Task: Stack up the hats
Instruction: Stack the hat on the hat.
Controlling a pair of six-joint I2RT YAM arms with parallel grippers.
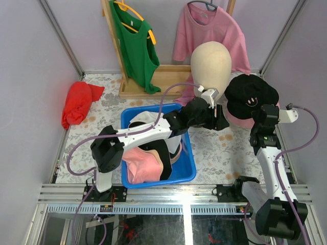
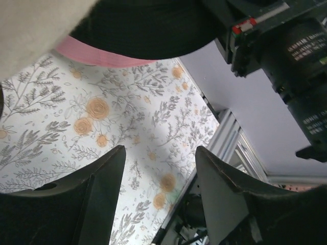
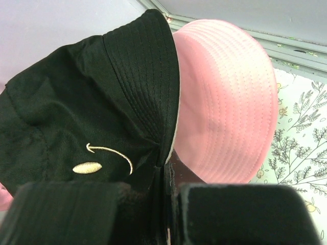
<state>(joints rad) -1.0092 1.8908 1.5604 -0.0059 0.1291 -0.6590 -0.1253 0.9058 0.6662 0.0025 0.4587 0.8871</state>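
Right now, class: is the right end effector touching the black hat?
Touching. The right wrist view shows the black hat pinched by its brim in the shut right end effector.

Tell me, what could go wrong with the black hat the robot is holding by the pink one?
1. The right gripper pinches only a fold of the black bucket hat, which hangs crumpled. It might land crooked on the pink bucket hat or slide off.
2. The open left gripper reaches in close beside the mannequin head and both hats, so it might bump any of them.
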